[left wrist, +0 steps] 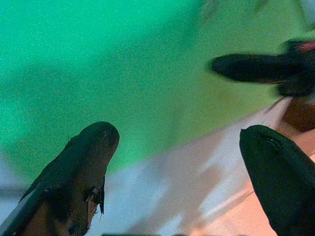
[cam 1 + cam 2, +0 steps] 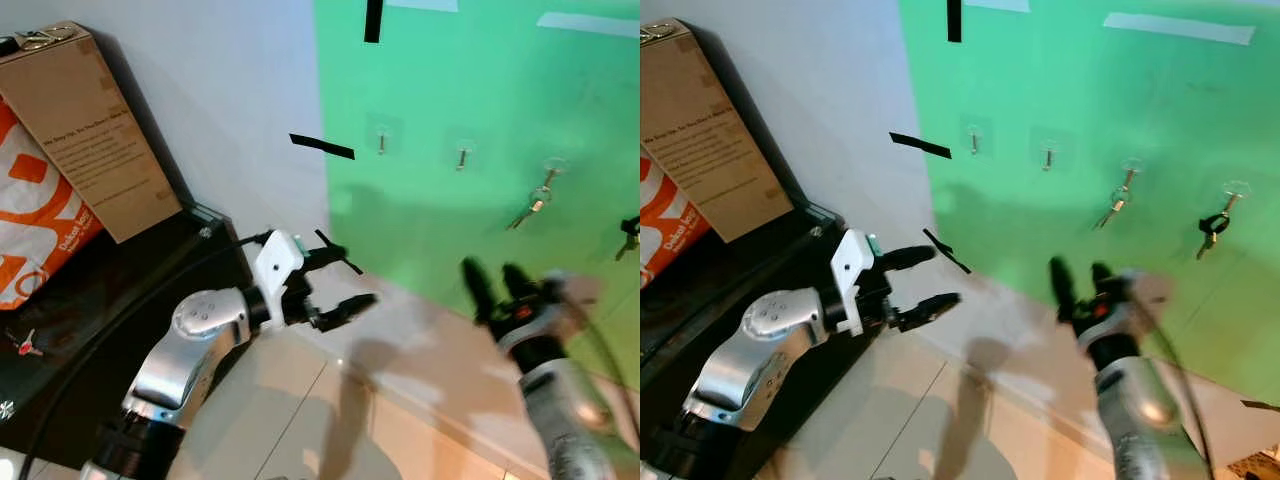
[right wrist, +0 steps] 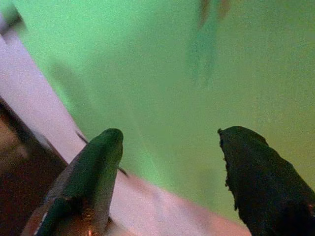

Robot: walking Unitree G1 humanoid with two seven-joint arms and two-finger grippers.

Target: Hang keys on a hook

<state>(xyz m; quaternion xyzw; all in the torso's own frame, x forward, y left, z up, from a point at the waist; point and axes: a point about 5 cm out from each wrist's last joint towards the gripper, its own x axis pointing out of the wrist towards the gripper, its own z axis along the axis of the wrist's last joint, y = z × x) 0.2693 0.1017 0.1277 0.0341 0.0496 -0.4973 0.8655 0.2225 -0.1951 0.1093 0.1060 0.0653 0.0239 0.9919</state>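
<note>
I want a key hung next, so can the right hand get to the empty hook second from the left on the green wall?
Probably yes. The right hand is open, holds nothing, and points up at the green wall below the empty hook, with nothing between them. It has no key to hang, though.

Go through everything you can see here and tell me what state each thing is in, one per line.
Left tool: open, holding nothing, raised near the green wall.
Right tool: open, holding nothing, blurred.
First hook: bare.
Second hook: bare.
Third hook: silver key hanging from it.
Fourth hook: dark key hanging from it.
Cardboard box: standing tilted on the dark cabinet.
Red-tagged key: lying on the cabinet.
</note>
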